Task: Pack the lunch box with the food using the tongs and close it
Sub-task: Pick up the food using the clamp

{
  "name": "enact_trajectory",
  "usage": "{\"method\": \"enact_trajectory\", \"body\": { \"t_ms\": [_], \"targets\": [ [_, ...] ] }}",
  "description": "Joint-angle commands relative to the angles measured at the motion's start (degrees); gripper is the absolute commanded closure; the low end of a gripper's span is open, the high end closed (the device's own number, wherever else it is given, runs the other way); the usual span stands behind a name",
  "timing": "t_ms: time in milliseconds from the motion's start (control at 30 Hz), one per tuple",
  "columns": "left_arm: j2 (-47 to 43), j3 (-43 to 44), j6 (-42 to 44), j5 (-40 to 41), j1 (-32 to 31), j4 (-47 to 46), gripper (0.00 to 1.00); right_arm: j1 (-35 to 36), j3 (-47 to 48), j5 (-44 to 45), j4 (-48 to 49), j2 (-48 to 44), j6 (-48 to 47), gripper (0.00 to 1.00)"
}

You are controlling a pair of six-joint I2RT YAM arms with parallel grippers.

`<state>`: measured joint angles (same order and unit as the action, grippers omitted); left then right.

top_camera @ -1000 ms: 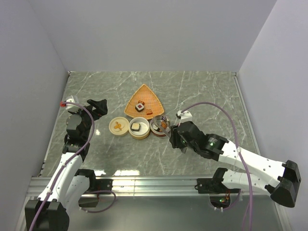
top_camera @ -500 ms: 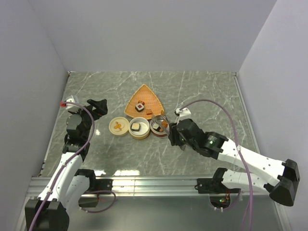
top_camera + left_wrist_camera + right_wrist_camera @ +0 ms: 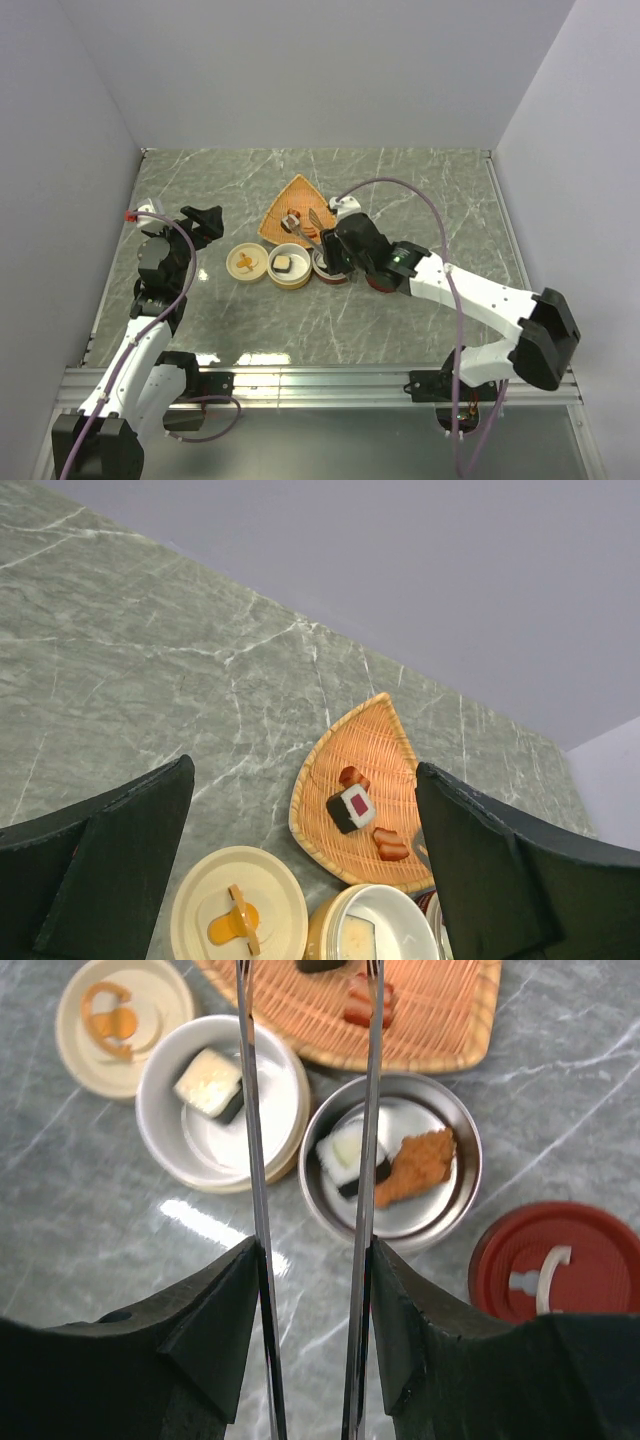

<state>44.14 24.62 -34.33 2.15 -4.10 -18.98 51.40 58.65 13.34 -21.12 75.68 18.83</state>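
My right gripper (image 3: 312,1250) (image 3: 335,250) is shut on the grey tongs (image 3: 256,1160) (image 3: 314,224). Their two arms stand apart with nothing between them and reach over the woven basket (image 3: 440,1010) (image 3: 297,195); the tips are cut off at the top of the right wrist view. In the basket lie a black-and-white roll (image 3: 352,807) and two red pieces (image 3: 352,776) (image 3: 390,844). The cream bowl (image 3: 160,1110) (image 3: 287,278) holds one roll (image 3: 210,1082). The metal bowl (image 3: 465,1175) holds a roll (image 3: 350,1155) and an orange piece (image 3: 425,1165). My left gripper (image 3: 305,770) (image 3: 207,222) hangs open at the left, holding nothing.
A cream lid (image 3: 120,1020) (image 3: 245,262) lies left of the cream bowl. A red lid (image 3: 555,1260) (image 3: 378,283) lies right of the metal bowl, partly under my right arm in the top view. Walls enclose the marble table on three sides.
My right arm has swung forward and left, carrying the tongs from over the metal bowl to over the basket. The left arm has not moved.
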Motion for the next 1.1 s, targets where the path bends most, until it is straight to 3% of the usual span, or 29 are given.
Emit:
{"method": "enact_trajectory", "body": {
  "t_ms": [0, 267, 800, 867, 1000, 1067],
  "targets": [
    [0.5, 0.1, -0.7, -1.2, -0.1, -2.5, 0.01, -2.8, 3.7, -3.8, 5.3, 3.7, -3.0, 0.47],
    [1.8, 0.3, -0.6, -1.2, -0.1, -2.8, 0.0, -5.8, 7.9, -8.2, 7.8, 13.1, -5.4, 0.47],
    [2.4, 0.1, -0.5, -1.1, -0.1, -3.3, 0.0, -8.1, 12.3, -10.2, 7.9, 20.8, -6.7, 0.48],
    [2.4, 0.1, -0.5, -1.1, -0.1, -3.3, 0.0, -8.1, 12.4, -10.1, 7.7, 21.1, -6.7, 0.5],
    [2.4, 0.1, -0.5, -1.1, -0.1, -3.3, 0.01, -8.1, 12.2, -9.5, 7.8, 20.8, -6.5, 0.68],
    [2.4, 0.1, -0.6, -1.1, -0.1, -3.3, 0.01, -8.1, 12.0, -9.2, 7.9, 20.2, -6.5, 0.7]
  ]
}}
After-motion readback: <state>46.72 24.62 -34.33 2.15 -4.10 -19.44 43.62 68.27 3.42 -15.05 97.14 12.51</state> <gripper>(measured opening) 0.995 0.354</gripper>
